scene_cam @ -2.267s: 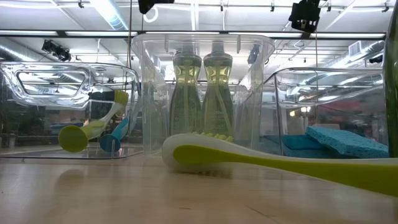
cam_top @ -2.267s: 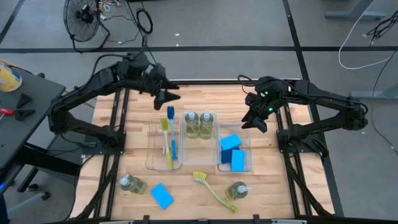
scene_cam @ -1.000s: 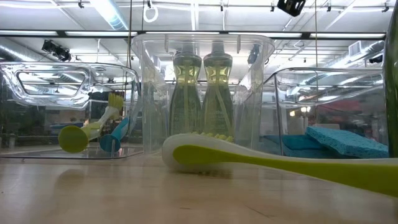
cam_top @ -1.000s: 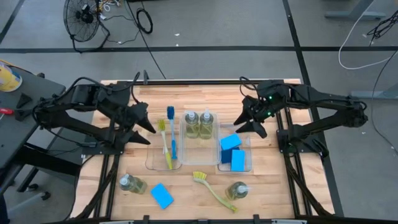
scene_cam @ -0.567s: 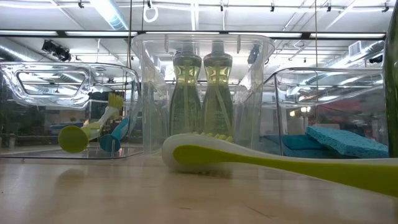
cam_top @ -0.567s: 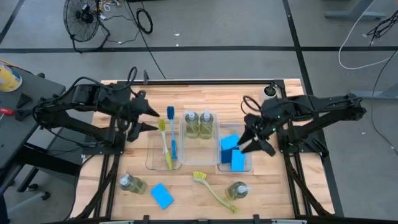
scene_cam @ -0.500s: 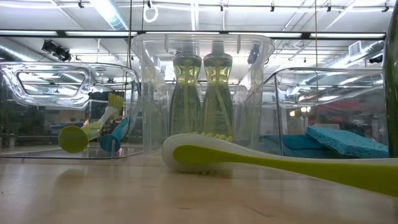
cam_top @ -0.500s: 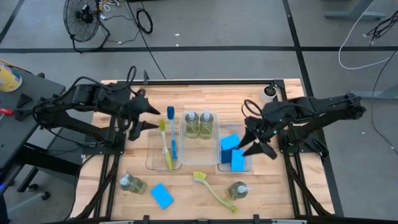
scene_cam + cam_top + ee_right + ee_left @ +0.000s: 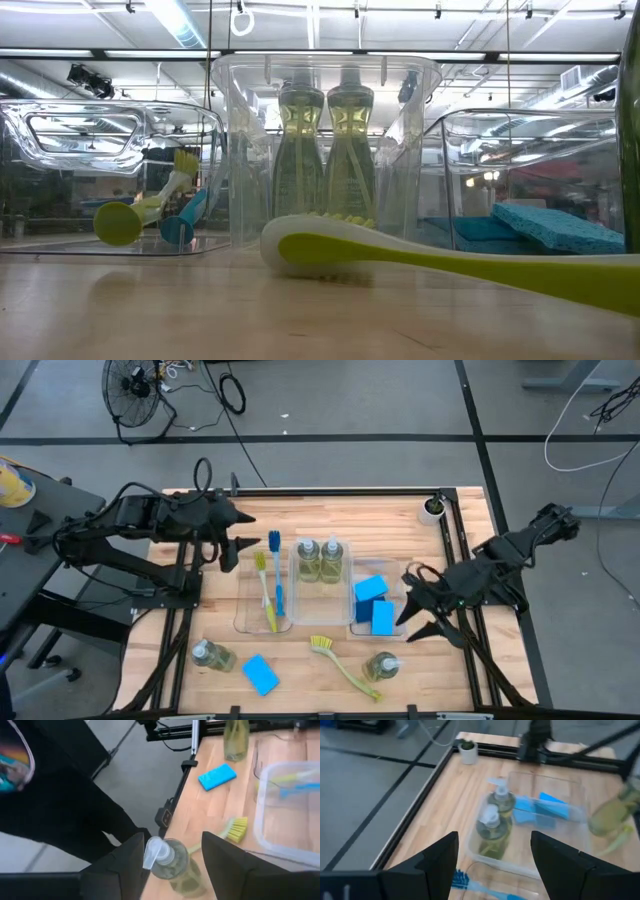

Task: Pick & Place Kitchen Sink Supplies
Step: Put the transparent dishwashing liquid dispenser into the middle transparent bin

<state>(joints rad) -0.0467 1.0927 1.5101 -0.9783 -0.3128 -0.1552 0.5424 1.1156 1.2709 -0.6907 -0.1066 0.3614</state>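
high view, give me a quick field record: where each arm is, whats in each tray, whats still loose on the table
left gripper: open, empty, above the table beside the left tray
right gripper: open, empty, right of the right tray
left tray: two brushes, one yellow-green, one blue
middle tray: two soap bottles
right tray: three blue sponges
loose, front left: a soap bottle, a sponge
loose, front centre: yellow-green brush
loose, front right: second bottle
far right corner: white cup

Both arms are matte black and chunky-jointed, with black cables looping off them; right gripper (image 9: 424, 617) and left gripper (image 9: 238, 538) have pointy dark fingers.
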